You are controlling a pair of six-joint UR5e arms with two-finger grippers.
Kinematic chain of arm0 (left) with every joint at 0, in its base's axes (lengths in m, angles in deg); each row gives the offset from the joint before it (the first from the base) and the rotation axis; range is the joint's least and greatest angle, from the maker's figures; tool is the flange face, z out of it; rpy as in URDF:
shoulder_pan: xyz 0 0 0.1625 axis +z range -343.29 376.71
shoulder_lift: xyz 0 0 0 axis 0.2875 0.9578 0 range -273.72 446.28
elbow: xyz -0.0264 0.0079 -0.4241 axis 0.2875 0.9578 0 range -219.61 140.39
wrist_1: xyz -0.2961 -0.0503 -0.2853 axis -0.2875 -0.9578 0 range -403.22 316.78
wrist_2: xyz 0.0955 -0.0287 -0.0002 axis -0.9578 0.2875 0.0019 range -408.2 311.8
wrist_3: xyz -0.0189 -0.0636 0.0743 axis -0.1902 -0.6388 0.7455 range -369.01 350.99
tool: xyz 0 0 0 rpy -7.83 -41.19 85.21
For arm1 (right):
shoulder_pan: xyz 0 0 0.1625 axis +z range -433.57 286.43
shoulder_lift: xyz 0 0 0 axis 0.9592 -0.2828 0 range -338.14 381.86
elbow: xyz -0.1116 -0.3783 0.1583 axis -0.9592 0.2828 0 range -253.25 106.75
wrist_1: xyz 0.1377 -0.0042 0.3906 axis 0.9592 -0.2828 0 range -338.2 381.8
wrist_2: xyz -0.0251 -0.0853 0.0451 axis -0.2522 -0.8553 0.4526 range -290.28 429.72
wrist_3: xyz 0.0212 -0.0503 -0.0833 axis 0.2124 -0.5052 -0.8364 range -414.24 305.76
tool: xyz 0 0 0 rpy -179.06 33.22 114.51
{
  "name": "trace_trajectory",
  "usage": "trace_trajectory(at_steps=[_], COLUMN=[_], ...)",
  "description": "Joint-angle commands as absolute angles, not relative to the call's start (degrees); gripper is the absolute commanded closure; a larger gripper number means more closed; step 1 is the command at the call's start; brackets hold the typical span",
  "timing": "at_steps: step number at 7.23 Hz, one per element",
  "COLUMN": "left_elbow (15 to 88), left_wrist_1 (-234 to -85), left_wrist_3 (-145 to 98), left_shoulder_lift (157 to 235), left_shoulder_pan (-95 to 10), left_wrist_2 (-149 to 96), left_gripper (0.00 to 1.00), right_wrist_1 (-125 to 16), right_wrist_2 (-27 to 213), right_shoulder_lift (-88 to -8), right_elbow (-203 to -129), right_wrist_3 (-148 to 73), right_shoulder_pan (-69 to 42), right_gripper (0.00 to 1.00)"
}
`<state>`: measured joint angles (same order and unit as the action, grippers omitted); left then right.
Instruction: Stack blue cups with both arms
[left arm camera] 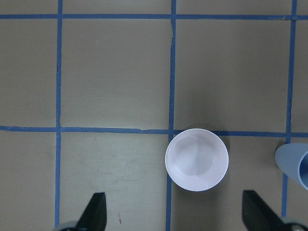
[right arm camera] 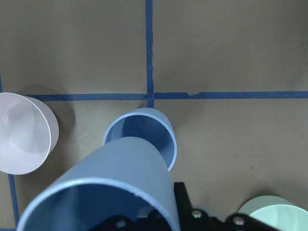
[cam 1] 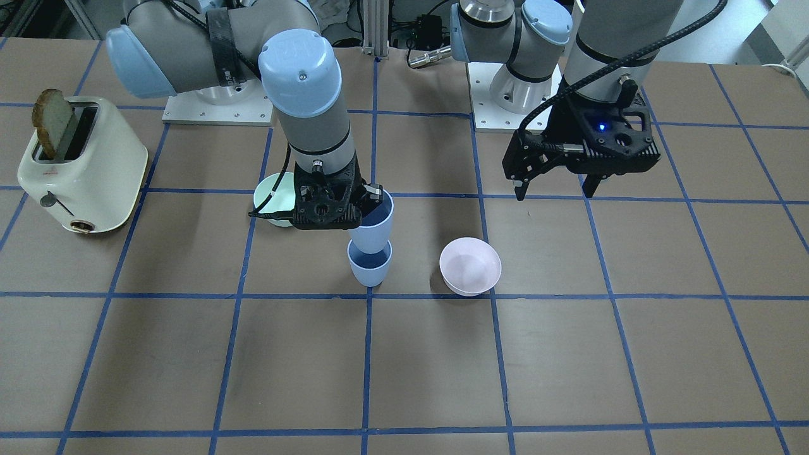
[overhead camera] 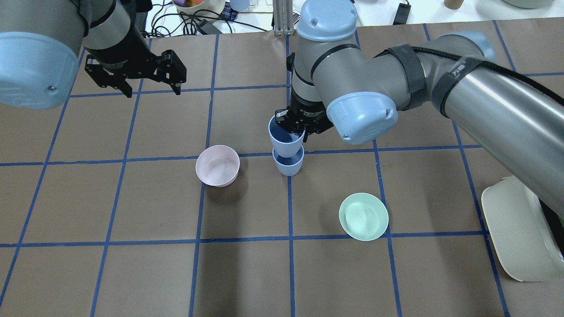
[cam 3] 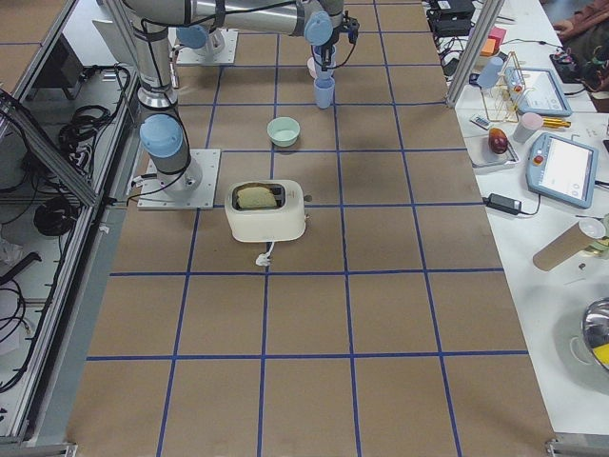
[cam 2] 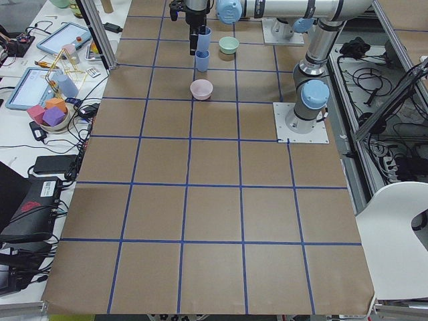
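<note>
My right gripper (cam 1: 354, 205) is shut on the rim of one blue cup (cam 1: 374, 222) and holds it upright. The cup's base is just above the mouth of the second blue cup (cam 1: 370, 266), which stands on the table. Overhead, the held cup (overhead camera: 285, 137) sits directly over the standing cup (overhead camera: 288, 164), with the right gripper (overhead camera: 294, 131) at its rim. The right wrist view shows the held cup (right arm camera: 110, 192) over the standing cup (right arm camera: 144, 132). My left gripper (cam 1: 553, 186) is open and empty, raised off to the side; it also shows overhead (overhead camera: 152, 91).
A pale pink bowl (cam 1: 470, 265) stands beside the cups, below my left gripper in its wrist view (left arm camera: 196, 160). A mint-green bowl (overhead camera: 363, 216) is on the cups' other side. A cream toaster (cam 1: 82, 164) with a bread slice stands by my right arm.
</note>
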<state>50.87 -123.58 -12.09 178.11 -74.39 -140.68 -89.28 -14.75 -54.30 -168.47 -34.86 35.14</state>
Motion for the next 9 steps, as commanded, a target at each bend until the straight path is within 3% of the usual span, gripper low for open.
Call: trace_trajectory(at_steps=[1, 4, 7, 8, 9], left_elbow=[50.7, 50.7, 50.7, 50.7, 50.7], left_wrist_1=[-124.0, -124.0, -124.0, -124.0, -124.1], left_wrist_3=[-12.2, -12.1, -12.0, -12.0, -12.0], left_shoulder_lift=[178.0, 178.0, 178.0, 178.0, 177.9], left_shoulder_pan=[-74.3, -74.3, -74.3, -74.3, -74.3], left_wrist_2=[-140.3, -140.3, -140.4, -140.4, -140.4], left_gripper=[0.00, 0.00, 0.00, 0.00, 0.00], right_wrist_1=[-91.0, -91.5, -93.9, -94.0, -94.1], right_wrist_2=[-14.9, -15.1, -15.1, -15.4, -15.9], right_shoulder_lift=[-54.3, -54.2, -53.9, -53.8, -53.7], right_elbow=[-169.9, -170.9, -170.9, -170.9, -171.0], right_wrist_3=[-34.6, -34.6, -34.7, -35.0, -35.1], right_shoulder_pan=[35.3, 35.3, 35.3, 35.2, 35.2], right_gripper=[1.00, 1.00, 0.78, 0.64, 0.63])
